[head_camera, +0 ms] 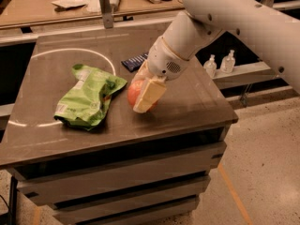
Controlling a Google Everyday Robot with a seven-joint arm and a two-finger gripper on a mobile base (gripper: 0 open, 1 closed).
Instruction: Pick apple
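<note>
The apple (134, 93), round and red-orange, rests on the dark tabletop (187, 102) near its middle, just right of the green snack bag (88, 96). My gripper (146, 92) reaches down from the white arm (201, 27) and is set right at the apple. Its cream part covers the apple's right front side, so only the left part of the apple shows. The apple looks to be still on the table surface.
A dark blue wrapped bar (134, 61) lies behind the gripper. A white ring mark (70, 51) is on the tabletop's left half. A cluttered bench (70, 3) stands behind. Two small bottles (219, 62) sit on a shelf at the right.
</note>
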